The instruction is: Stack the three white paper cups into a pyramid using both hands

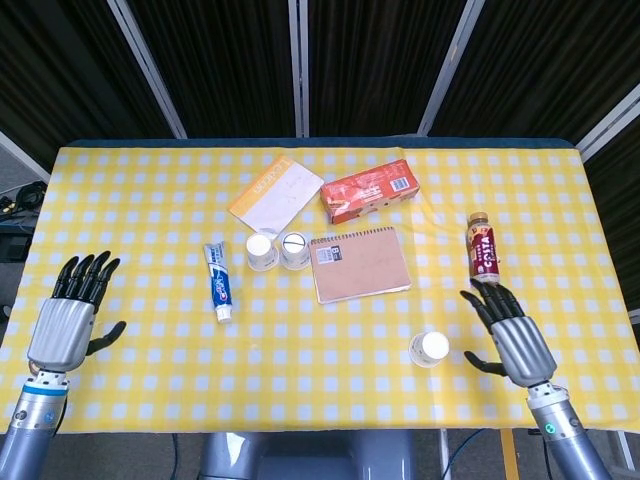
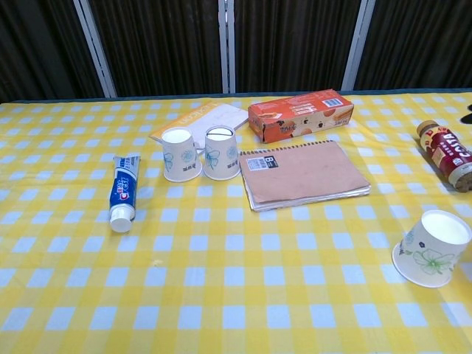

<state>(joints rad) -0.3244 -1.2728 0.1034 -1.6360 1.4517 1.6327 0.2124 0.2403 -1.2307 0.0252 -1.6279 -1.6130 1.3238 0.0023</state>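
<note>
Tabletop (image 2: 221, 295): matt yellow-and-white checked cloth. Paper cups (image 2: 200, 153): matt white paper with a floral print. Toothpaste tube (image 2: 123, 190): glossy plastic. Notebook (image 2: 306, 173): matt brown card cover, metal spiral binding. Right hand (image 1: 512, 338): smooth grey metal-look shell with black fingers (image 1: 482, 303).

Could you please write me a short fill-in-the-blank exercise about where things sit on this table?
1. Two paper cups stand upside down, side by side, just left of the ____.
2. The third cup stands alone, nearest the robot's ____ hand.
3. The toothpaste tube lies to the ____ of the paired cups.
4. Both hands hold ____.

Answers: notebook; right; left; nothing
</note>
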